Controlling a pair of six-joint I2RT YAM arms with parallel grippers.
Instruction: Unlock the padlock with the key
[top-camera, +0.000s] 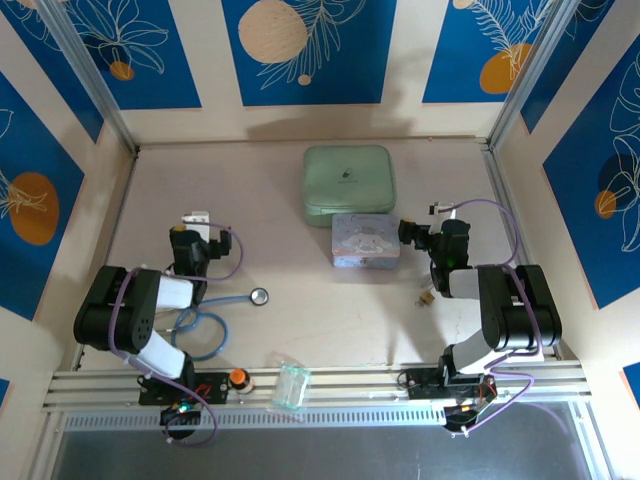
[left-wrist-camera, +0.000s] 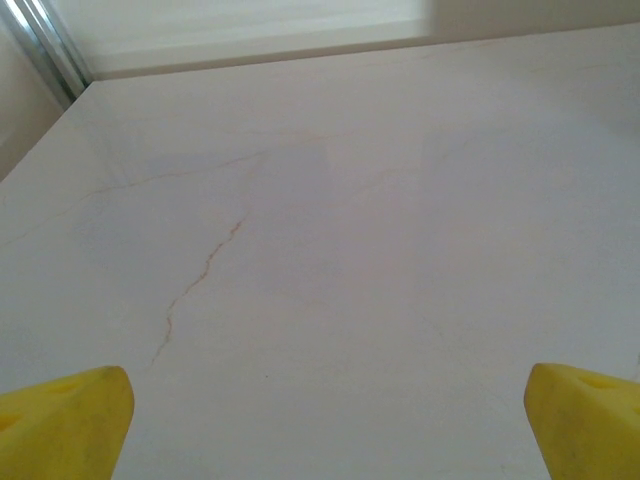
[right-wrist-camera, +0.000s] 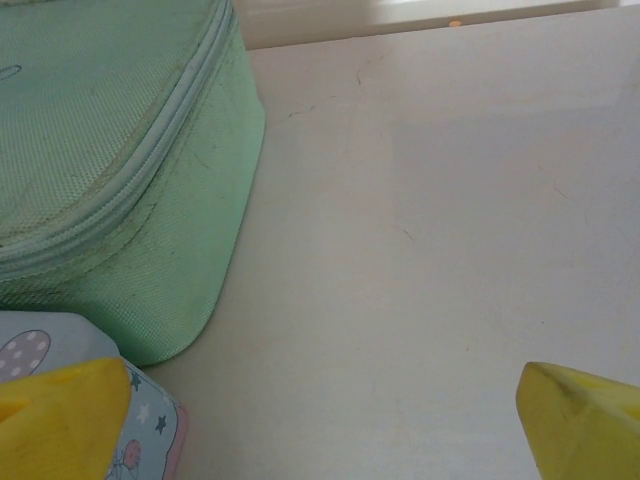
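The padlock (top-camera: 427, 296) is a tiny brass speck lying on the table just in front of my right wrist, near the right arm's elbow. The key is too small to tell apart from it. My right gripper (top-camera: 432, 222) hovers beside the right end of the pale blue cartoon tin (top-camera: 365, 242), well behind the padlock. In the right wrist view this gripper (right-wrist-camera: 322, 395) is open, its yellow fingertips (right-wrist-camera: 70, 410) wide apart over bare table. My left gripper (top-camera: 200, 222) is at the left of the table. It (left-wrist-camera: 328, 400) is open too, with nothing between its fingers.
A mint green zip case (top-camera: 348, 180) lies behind the tin, and its side (right-wrist-camera: 120, 170) shows in the right wrist view. A stethoscope disc (top-camera: 259, 295) with blue tubing (top-camera: 205, 330) lies near the left arm. A clear plastic piece (top-camera: 292, 385) rests on the front rail.
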